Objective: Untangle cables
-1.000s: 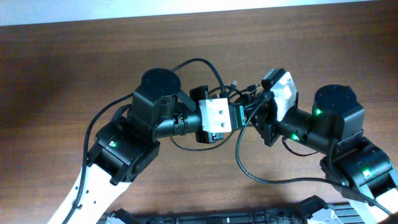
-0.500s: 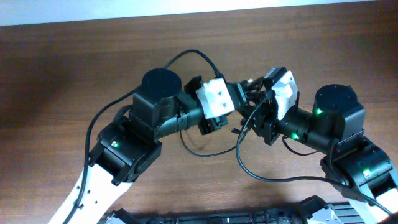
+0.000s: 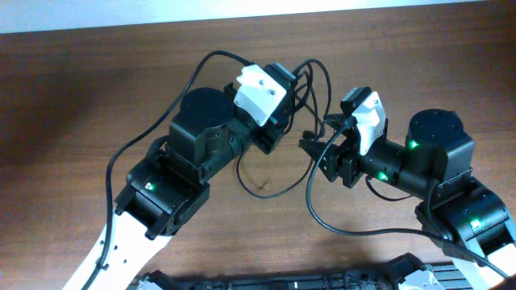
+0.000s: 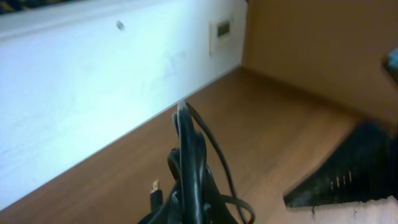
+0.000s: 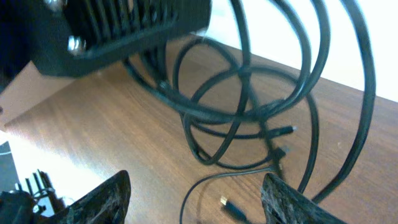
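Observation:
Several black cables (image 3: 311, 74) hang in tangled loops from my left gripper (image 3: 289, 95), which is lifted above the table and shut on the bundle. In the left wrist view the gripped strands (image 4: 187, 163) rise straight out of the jaws, with a small plug (image 4: 155, 185) beside them. One loop (image 3: 266, 192) trails down onto the table. My right gripper (image 3: 321, 135) stands just right of the hanging loops, open and empty. Its view shows the loops (image 5: 249, 93) ahead of its fingers (image 5: 104, 200) and a loose plug (image 5: 231, 206) on the wood below.
A dark wooden table (image 3: 97, 89) carries everything, ending at a white wall (image 4: 81, 93) along the far edge. The right arm's own black wire (image 3: 322, 221) curves over the table near the front. The two arms stand close together at mid-table.
My left gripper has swung up and toward the far edge, lifting the cable bundle. The right gripper has opened and let go of the cables; it stays in place.

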`<act>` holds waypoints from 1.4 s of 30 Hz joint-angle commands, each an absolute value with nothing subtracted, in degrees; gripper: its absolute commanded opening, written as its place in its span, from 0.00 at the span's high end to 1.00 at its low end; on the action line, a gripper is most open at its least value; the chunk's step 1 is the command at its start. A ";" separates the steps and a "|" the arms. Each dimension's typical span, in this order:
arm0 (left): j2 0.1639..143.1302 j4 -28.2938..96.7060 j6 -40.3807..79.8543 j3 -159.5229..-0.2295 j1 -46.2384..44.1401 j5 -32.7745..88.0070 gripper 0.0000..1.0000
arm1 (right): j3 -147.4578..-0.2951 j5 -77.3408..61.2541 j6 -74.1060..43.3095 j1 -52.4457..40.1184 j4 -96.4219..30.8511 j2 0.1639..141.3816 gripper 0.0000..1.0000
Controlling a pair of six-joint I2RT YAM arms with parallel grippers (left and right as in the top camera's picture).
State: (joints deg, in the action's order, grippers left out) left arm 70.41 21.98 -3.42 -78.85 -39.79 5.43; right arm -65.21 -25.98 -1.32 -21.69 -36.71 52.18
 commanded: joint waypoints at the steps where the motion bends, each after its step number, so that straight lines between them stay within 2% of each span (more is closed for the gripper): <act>1: 70.39 17.34 3.44 -79.22 -39.97 2.48 1.00 | -65.58 -20.38 -7.64 -21.74 -35.83 52.07 0.32; 5: 70.39 12.56 10.22 -79.22 -39.97 -0.38 1.00 | -65.58 -13.13 -17.32 -21.74 -35.90 52.14 0.31; 9: 70.39 10.74 20.97 -79.22 -39.97 -5.96 1.00 | -65.58 -12.60 -23.31 -21.74 -34.70 52.27 0.25; 10: 70.39 10.50 24.75 -79.22 -39.97 -7.38 1.00 | -65.58 -12.58 -24.69 -21.74 -34.39 52.29 0.15; 11: 70.39 10.44 28.77 -79.22 -39.97 -8.93 1.00 | -65.58 -12.53 -26.33 -21.74 -34.24 52.40 0.10; 14: 70.39 11.22 46.24 -79.22 -39.99 -15.07 1.00 | -65.58 -11.66 -32.27 -21.74 -34.02 53.34 0.05; 17: 70.39 11.57 52.77 -79.22 -39.99 -15.29 1.00 | -65.58 -11.73 -37.15 -21.74 -33.56 54.61 0.02; 21: 70.39 11.60 59.13 -79.22 -39.99 -15.27 1.00 | -65.58 -11.79 -48.36 -21.74 -32.45 56.86 0.01; 27: 71.11 11.07 62.65 -79.22 -39.99 -17.43 1.00 | -65.58 -13.74 -53.74 -21.74 -31.31 57.91 0.01; 34: 73.45 10.85 73.23 -79.22 -40.03 -16.08 1.00 | -65.58 -17.04 -63.16 -21.74 -30.98 58.85 0.00; 42: 74.87 7.09 73.95 -79.22 -41.28 -16.10 1.00 | -65.58 -17.78 -63.35 -21.74 -30.57 60.10 0.04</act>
